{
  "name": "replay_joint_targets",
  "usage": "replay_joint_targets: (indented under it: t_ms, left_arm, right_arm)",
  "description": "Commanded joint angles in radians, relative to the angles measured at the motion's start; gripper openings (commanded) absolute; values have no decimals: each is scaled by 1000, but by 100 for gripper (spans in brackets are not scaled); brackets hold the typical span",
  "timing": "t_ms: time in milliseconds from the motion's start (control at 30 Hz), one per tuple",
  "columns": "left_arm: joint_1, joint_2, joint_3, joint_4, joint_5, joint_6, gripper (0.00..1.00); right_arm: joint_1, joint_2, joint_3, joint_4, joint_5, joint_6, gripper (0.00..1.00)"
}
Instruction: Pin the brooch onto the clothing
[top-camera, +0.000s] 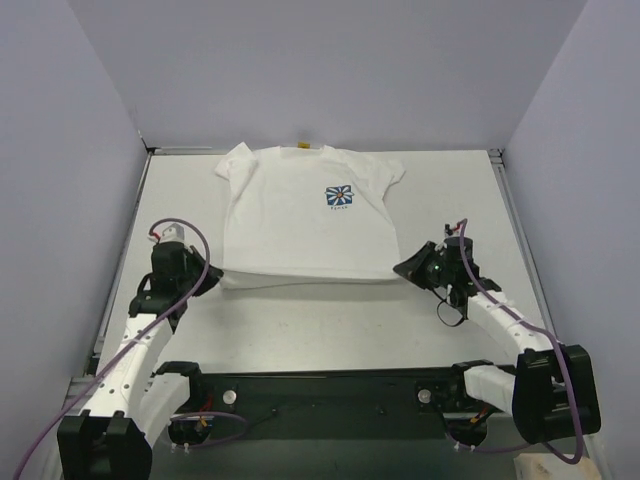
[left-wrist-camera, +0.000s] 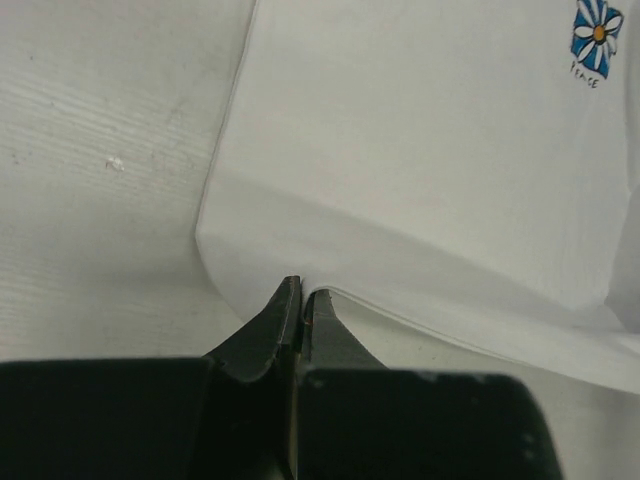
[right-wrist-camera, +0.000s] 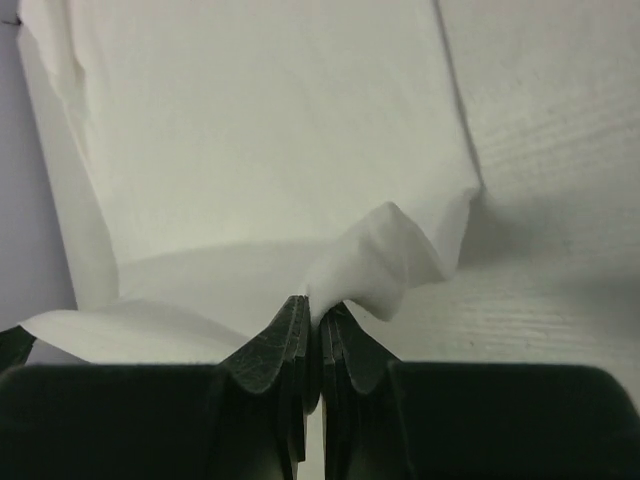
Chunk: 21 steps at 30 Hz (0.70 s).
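The white T-shirt (top-camera: 290, 225) is spread on the table, its near hem lifted, collar at the far side, with its blue daisy print (top-camera: 339, 196) on the chest. My left gripper (top-camera: 212, 272) is at the shirt's near left corner, its jaws shut with the hem at the tips (left-wrist-camera: 303, 292). My right gripper (top-camera: 400, 268) is at the near right corner, shut on a raised pinch of fabric (right-wrist-camera: 318, 305). The print also shows in the left wrist view (left-wrist-camera: 596, 35). The shirt fills part of the right wrist view (right-wrist-camera: 250, 130). No dark brown disc shows, so the brooch is out of view.
A tiny yellowish spot (top-camera: 303, 146) sits at the collar's far edge, too small to identify. The white table (top-camera: 330, 320) is walled by grey panels left, right and behind. A black base rail (top-camera: 320, 390) runs along the near edge.
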Motion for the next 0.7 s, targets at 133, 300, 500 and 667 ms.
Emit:
replay_joint_targets:
  t_ms: [133, 300, 500, 667]
  left_arm:
    - [11, -81, -98, 6, -42, -107, 0]
    - [8, -200, -135, -115, -51, -124, 0]
    - [-30, -265, -107, -214, -60, -177, 0]
    - [-35, -262, -84, -266, -24, -192, 0]
  right_arm:
    - [54, -101, -154, -95, 152, 68, 0]
    - [63, -179, -140, -259, 203, 65, 0]
    - [67, -261, -115, -445, 209, 79, 0]
    - [67, -316, -108, -548, 215, 95, 0]
